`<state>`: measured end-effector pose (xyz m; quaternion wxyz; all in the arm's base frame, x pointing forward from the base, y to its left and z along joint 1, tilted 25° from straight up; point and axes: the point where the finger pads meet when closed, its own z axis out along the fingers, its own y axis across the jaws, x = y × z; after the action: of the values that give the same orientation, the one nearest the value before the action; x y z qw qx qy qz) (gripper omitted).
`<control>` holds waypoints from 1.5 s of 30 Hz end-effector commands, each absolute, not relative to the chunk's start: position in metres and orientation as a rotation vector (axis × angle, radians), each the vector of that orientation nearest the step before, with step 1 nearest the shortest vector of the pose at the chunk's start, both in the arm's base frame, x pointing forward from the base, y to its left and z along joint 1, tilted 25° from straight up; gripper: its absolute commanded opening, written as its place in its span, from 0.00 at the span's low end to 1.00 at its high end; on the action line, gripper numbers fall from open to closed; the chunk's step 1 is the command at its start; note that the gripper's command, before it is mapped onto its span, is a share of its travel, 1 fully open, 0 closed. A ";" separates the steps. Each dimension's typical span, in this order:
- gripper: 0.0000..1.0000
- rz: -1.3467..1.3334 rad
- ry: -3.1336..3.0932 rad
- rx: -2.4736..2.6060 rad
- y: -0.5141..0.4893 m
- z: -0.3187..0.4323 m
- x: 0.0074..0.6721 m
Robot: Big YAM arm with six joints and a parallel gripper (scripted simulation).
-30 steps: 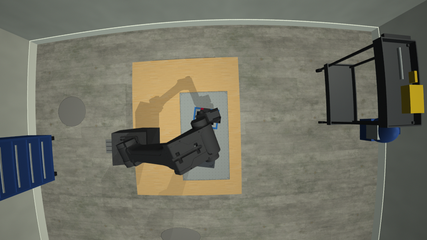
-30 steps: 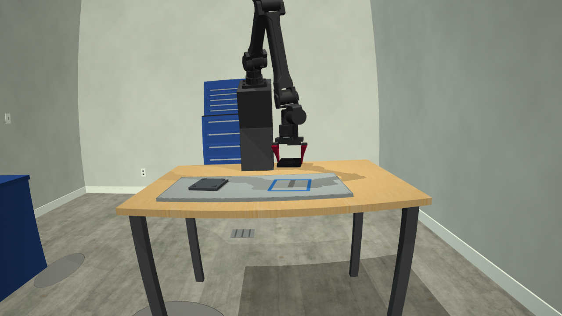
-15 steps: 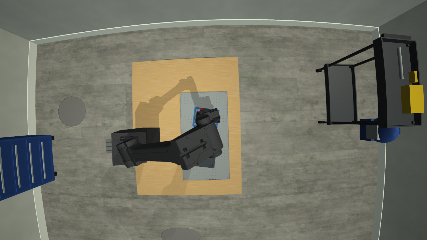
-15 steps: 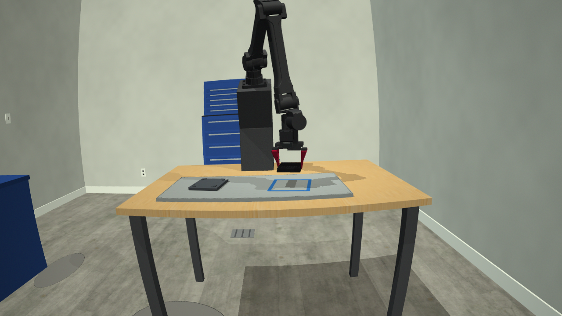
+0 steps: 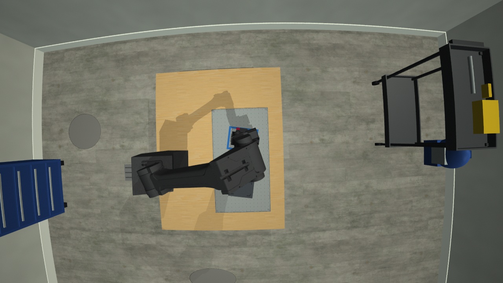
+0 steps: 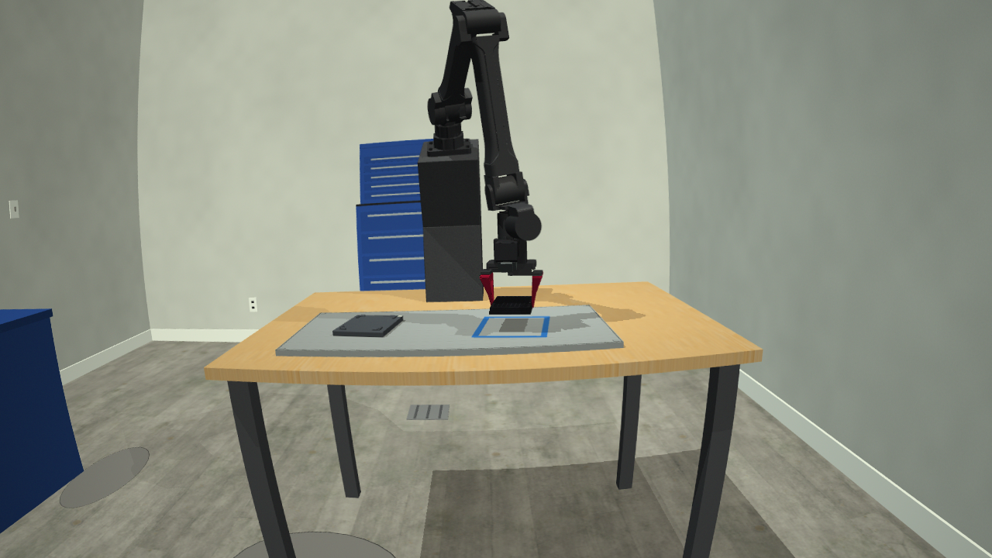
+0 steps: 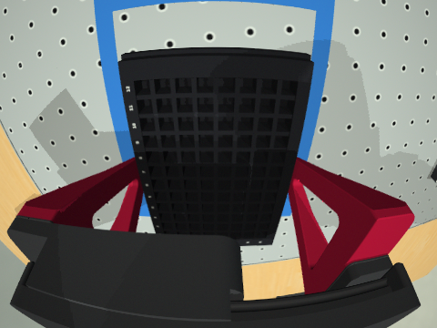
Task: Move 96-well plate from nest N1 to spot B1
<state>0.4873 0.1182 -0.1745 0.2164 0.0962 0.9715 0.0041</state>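
Note:
The black 96-well plate (image 7: 215, 142) is held between the red fingers of my gripper (image 7: 216, 164), which is shut on its long sides. In the side view the plate (image 6: 511, 304) hangs level a little above the grey deck, over the back part of the blue taped outline B1 (image 6: 511, 326). In the wrist view the outline (image 7: 213, 36) frames the plate's far end and both long sides, and the plate's long sides run along its long sides. The empty black nest N1 (image 6: 367, 325) lies at the deck's left end. In the top view the arm hides most of the outline (image 5: 232, 138).
The grey perforated deck (image 6: 450, 332) lies on the wooden table (image 6: 478, 346). The arm's black base column (image 6: 450, 229) stands at the table's back edge, well behind the gripper. Blue drawer cabinets (image 6: 388, 215) stand behind it.

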 end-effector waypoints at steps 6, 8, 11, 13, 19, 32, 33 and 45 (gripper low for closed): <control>0.00 0.020 2.668 0.264 0.116 -0.177 0.501; 0.00 0.020 2.673 0.258 0.118 -0.182 0.501; 0.00 0.020 2.673 0.257 0.118 -0.187 0.503; 0.00 0.018 2.672 0.265 0.115 -0.190 0.504; 0.00 0.021 2.673 0.255 0.118 -0.198 0.507; 0.00 0.028 2.656 0.261 0.118 -0.182 0.514; 0.00 0.028 2.656 0.262 0.118 -0.182 0.514; 0.00 0.029 2.654 0.263 0.118 -0.182 0.516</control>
<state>0.5033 0.1175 -0.2003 0.2182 0.0961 0.9711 0.0049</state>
